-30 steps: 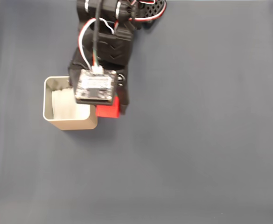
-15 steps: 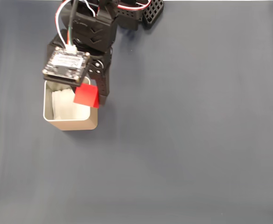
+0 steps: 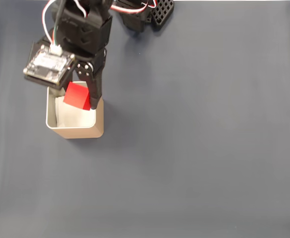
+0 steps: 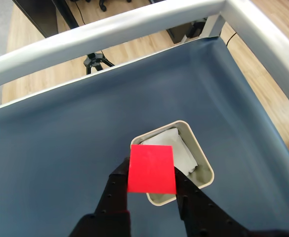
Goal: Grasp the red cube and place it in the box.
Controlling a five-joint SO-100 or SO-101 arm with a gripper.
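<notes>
The red cube (image 3: pixel 77 95) hangs above the open top of the box (image 3: pixel 99 124), held between the black fingers of my gripper (image 3: pixel 80 99), which is shut on it. In the wrist view the red cube (image 4: pixel 151 169) fills the space between the two dark fingers (image 4: pixel 115 185), right over the tan box (image 4: pixel 202 164) with its pale rim and white lining. The arm reaches in from the top of the fixed view, its camera board covering the box's upper left corner.
The table is a dark blue-grey cloth surface (image 3: pixel 199 139). In the wrist view a white metal frame rail (image 4: pixel 109 29) runs along the table's far edge and right side, with wooden floor beyond.
The gripper has swung left with the red cube, from beside the box's right wall to above the box's opening. The box has stayed put.
</notes>
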